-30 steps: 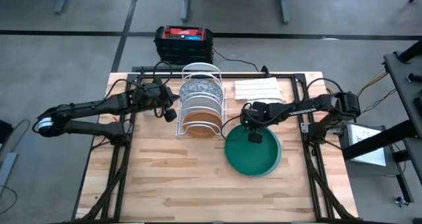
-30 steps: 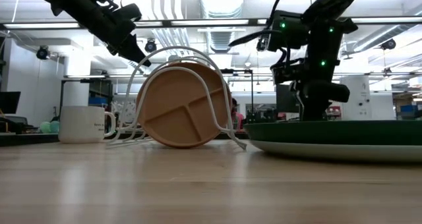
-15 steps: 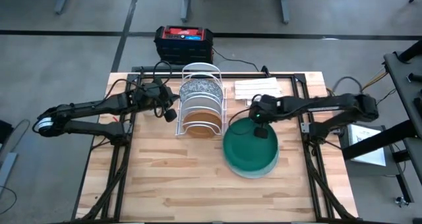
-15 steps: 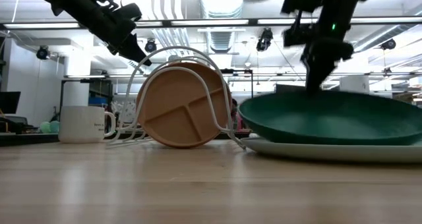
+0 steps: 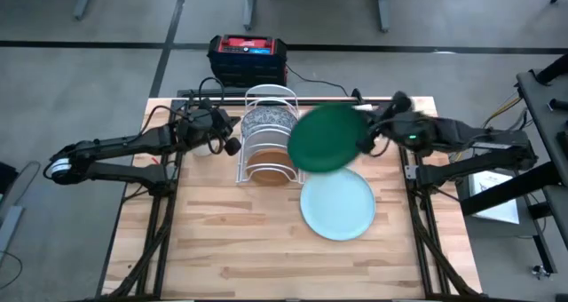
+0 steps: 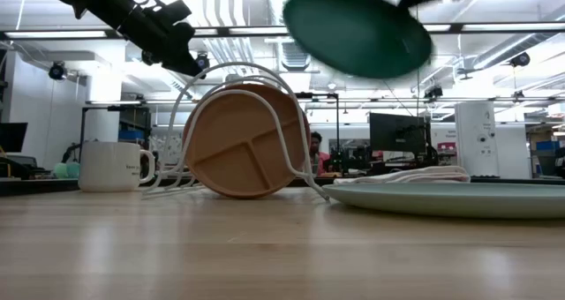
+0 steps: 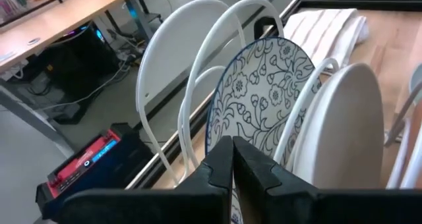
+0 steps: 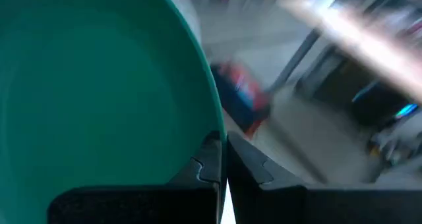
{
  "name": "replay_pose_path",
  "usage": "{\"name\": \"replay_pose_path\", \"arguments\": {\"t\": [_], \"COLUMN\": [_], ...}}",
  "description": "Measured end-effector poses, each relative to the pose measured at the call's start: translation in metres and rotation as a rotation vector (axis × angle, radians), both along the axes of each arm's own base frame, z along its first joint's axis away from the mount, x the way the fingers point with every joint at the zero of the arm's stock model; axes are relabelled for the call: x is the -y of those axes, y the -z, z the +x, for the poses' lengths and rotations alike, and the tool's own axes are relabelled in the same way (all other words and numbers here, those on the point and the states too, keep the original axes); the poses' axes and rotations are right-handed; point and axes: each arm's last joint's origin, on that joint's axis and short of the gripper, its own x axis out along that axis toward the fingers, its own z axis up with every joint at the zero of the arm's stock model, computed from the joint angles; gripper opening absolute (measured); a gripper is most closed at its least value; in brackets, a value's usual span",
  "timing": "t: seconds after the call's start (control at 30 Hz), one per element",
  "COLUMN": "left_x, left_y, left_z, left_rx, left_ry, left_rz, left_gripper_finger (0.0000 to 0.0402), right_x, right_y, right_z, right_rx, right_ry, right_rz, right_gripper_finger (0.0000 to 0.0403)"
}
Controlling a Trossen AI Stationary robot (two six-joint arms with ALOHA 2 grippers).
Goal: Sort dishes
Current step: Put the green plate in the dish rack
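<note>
Bright overhead light — motion blur

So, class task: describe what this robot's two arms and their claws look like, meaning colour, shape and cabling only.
Both arms are slim, dark and jointed, with black cables looped along them. The left arm ends in a white cap at its outer joint. The left claw has two flat black fingers with stepped inner edges; the right claw looks the same. A small green light glows on the right arm near its wrist.
</note>
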Motion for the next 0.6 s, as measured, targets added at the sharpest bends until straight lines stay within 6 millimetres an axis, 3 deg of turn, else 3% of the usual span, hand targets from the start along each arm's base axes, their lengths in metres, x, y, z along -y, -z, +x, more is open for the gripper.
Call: {"name": "replay_pose_path", "arguments": {"t": [0.17, 0.33, 0.6], "left_x": [0.000, 0.000, 0.000], "left_y": [0.000, 0.000, 0.000], "left_z": [0.000, 0.000, 0.000], "left_rx": [0.002, -0.004, 0.000], "left_ry": [-0.001, -0.001, -0.001], "left_rz": [-0.002, -0.003, 0.004], "left_gripper_finger": [0.0000, 0.0000, 0.0000], "right_x": [-0.001, -0.001, 0.008], "right_y": [-0.033, -0.053, -0.046], "right_z": [0.004, 0.026, 0.075], "right_rx": [0.304, 0.469, 0.453], "right_ry": [0.119, 0.122, 0.250], "right_rz": [-0.211, -0.371, -0.546], "right_gripper_finger": [0.0000, 0.0000, 0.0000]}}
